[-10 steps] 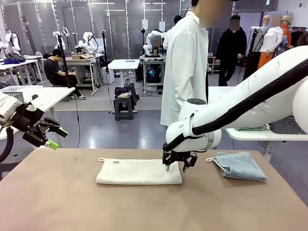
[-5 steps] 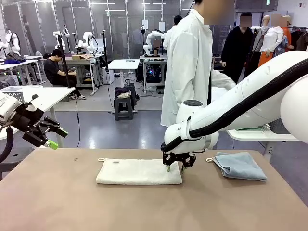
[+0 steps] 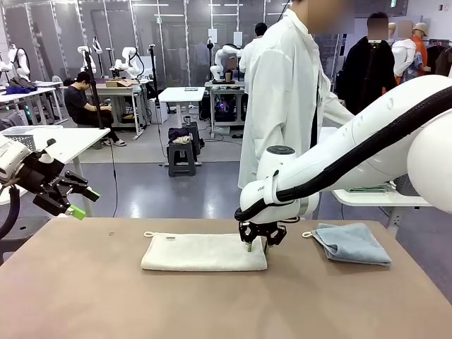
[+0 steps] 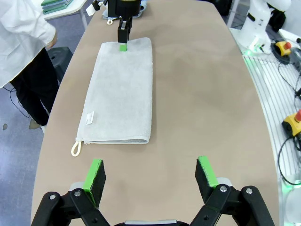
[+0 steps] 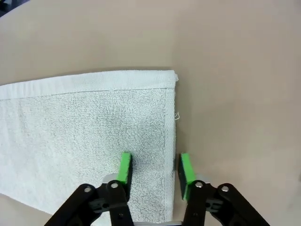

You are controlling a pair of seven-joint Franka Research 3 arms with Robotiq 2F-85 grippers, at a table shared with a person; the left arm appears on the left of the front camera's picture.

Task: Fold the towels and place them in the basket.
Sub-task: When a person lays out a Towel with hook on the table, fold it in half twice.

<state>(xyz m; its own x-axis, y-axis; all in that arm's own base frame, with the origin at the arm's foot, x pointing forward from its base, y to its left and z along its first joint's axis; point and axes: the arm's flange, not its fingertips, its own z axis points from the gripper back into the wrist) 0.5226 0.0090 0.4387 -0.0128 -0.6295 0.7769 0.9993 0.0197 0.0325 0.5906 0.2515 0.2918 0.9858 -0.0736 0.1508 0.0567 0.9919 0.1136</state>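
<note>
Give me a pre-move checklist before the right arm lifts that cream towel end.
1. Right gripper straddles the short edge of the cream towel: ok, one pad on the cloth, one just off it.
2. Jaws shut on the cloth: cannot tell, a gap still shows.
3. Both layers caught: cannot tell.
4. Left gripper open and clear of the towel: ok, hanging off the table's left end.
5. Blue-grey towel out of the fold path: ok, lying apart to the right.
6. Person clear of the table: ok, standing behind the far edge.
</note>
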